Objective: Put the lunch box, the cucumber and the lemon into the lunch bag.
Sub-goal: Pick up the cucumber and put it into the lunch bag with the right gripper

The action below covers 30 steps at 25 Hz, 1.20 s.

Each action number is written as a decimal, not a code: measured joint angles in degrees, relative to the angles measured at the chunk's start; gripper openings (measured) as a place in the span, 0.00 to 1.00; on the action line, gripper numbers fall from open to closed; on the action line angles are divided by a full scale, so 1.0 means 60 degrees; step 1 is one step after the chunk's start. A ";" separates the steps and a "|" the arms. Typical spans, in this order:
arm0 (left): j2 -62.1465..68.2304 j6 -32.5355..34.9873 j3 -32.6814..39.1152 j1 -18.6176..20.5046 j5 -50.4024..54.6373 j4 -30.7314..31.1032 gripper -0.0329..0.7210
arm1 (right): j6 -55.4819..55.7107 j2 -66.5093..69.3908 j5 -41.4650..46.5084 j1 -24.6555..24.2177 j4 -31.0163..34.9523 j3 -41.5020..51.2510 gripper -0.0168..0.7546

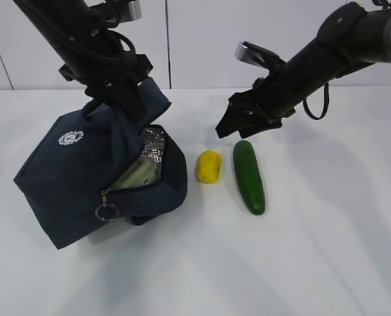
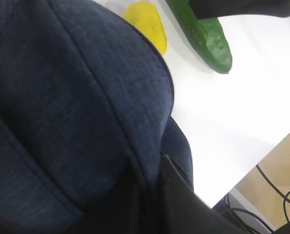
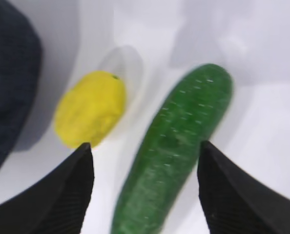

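Beside lunch bag (image 1: 83, 178), lemon (image 1: 208, 166), cucumber (image 1: 249, 176)

small round white logo (image 1: 71, 138) on the lunch bag (image 1: 64, 178), perhaps with lettering, too small to read

lunch bag (image 1: 70, 171): matt woven cloth, foil lining | cucumber (image 1: 249, 176): glossy, bumpy | lemon (image 1: 208, 166): matt | table (image 1: 314, 250): smooth white

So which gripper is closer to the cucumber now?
The right gripper. Its open fingers are still in the air near the cucumber's far end. The left gripper is far off, past the lemon, shut on the lunch bag.
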 joint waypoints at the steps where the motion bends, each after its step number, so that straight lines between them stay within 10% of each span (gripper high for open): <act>1: 0.0000 0.0000 0.0000 0.0000 0.0000 0.0000 0.05 | 0.0364 0.0000 -0.0047 0.0000 -0.0414 0.0000 0.67; 9: 0.0000 0.0019 0.0000 0.0000 0.0036 0.0018 0.05 | 0.2341 0.0021 -0.0341 0.0124 -0.2711 0.0000 0.67; 25: 0.0000 0.0036 0.0000 0.0000 0.0178 0.0018 0.05 | 0.3373 0.0939 -0.0554 0.0621 -0.3343 -0.0015 0.66; 30: 0.0000 0.0036 0.0000 0.0000 0.0184 0.0018 0.05 | 0.3410 0.0939 -0.0607 0.0621 -0.3343 -0.0015 0.51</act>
